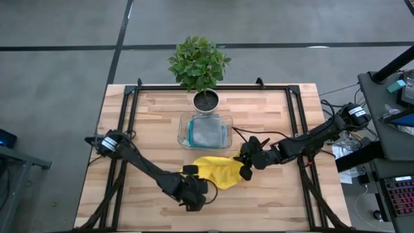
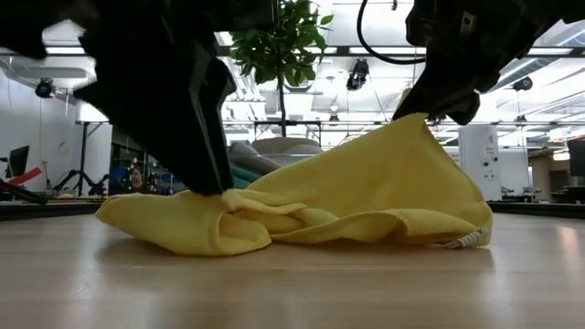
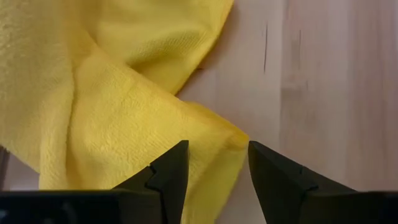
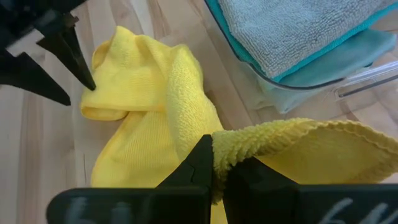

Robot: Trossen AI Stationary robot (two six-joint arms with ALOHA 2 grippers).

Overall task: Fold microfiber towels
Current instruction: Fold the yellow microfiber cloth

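A yellow microfiber towel [image 1: 218,172] lies crumpled on the wooden table near its front middle. My right gripper [image 4: 221,169] is shut on the towel's right part and holds it raised; the towel rises to a peak [image 2: 416,123] under it. My left gripper [image 3: 217,168] is open and points down at the towel's left end [image 2: 183,219], one finger on either side of a corner [image 3: 231,140]. Folded grey [image 4: 292,28], teal and light blue towels lie stacked in a clear tray [image 1: 206,131]. My left gripper stands over the yellow towel's corner with open fingers [image 3: 171,171]; I cannot tell whether they touch the cloth. My right gripper pinches the towel's hemmed edge [image 4: 245,144] between its two fingers, coming slanting down from the table's right. That edge is lifted clear, while the towel's left part [image 2: 274,224] lies slack and bunched on the table.
A potted plant [image 1: 200,65] stands behind the tray at the table's far middle. Black frame rails [image 1: 129,103] run along the table's left, right and far sides. Bare wood shows to the left [image 1: 129,194] and right [image 1: 284,200] of the towel.
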